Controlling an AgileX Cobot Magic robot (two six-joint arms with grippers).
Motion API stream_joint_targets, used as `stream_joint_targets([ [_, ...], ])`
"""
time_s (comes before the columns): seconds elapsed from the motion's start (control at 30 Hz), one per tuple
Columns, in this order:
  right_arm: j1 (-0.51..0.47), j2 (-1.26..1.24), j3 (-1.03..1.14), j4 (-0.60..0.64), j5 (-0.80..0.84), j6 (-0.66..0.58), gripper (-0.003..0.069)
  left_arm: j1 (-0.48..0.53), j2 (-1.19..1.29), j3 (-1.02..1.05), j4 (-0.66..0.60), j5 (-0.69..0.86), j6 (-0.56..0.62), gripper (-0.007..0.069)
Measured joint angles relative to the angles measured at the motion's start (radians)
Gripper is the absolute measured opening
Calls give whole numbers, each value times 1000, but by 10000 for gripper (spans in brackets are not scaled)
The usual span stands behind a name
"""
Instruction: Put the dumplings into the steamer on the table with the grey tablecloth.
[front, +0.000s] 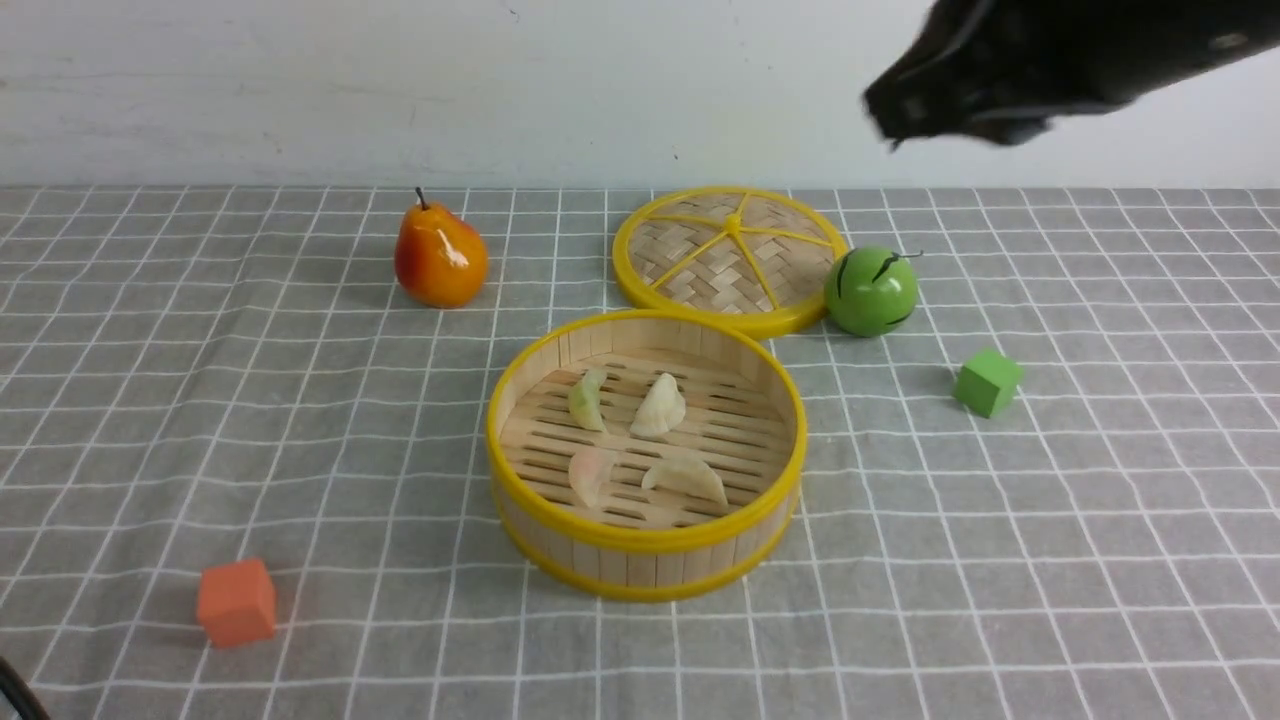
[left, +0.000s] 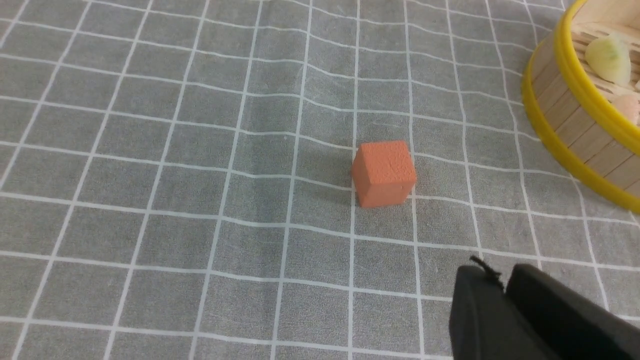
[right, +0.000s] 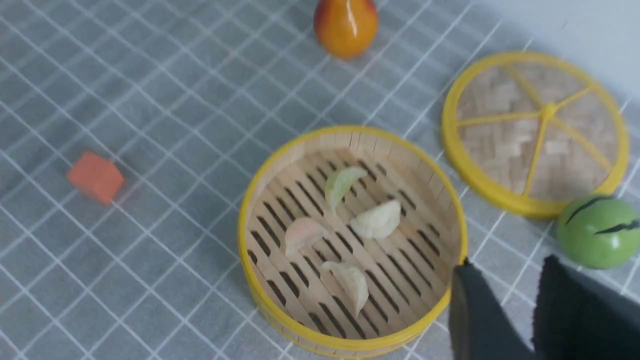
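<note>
Four dumplings (front: 658, 407) sit in the steamer (front: 640, 540) just ahead of the right gripper (right: 505, 265), parted and empty; the left gripper (left: 500, 277), closed on nothing, hangs near an orange cube (left: 384, 172).

Front camera faces forward; both wrist cameras look down, sharing steamer (front: 640, 565).

A pale green dumpling (front: 588, 400), a pinkish dumpling (front: 592, 475) and two cream-white dumplings (front: 660, 405) (front: 685, 478) lie apart on the slatted floor of the round yellow-rimmed steamer (front: 645, 541), upright on the wrinkled grey tablecloth (front: 300, 450).
</note>
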Motion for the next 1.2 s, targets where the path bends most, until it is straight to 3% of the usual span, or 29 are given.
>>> stream_joint_targets([
  [0.13,0,-188,219,0,-130,0,-14,0,0,0,0,1,0,79],
  [0.37,0,-444,789,-3,-602,0,-19,0,0,0,0,1,0,82],
  [0.5,0,-520,1084,-3,-770,0,-19,0,0,0,0,1,0,82],
  [0.67,0,-562,1315,-3,-817,0,-15,0,0,0,0,2,0,82],
  [0.9,-27,-707,1573,58,-1033,-7,-15,0,0,0,1,4,0,82],
  [1.07,-129,-911,1586,106,-1057,-108,-12,0,-2,0,1,7,0,88],
  [1.2,-259,-1131,1586,88,-906,-108,-12,0,-3,0,1,7,0,91],
])
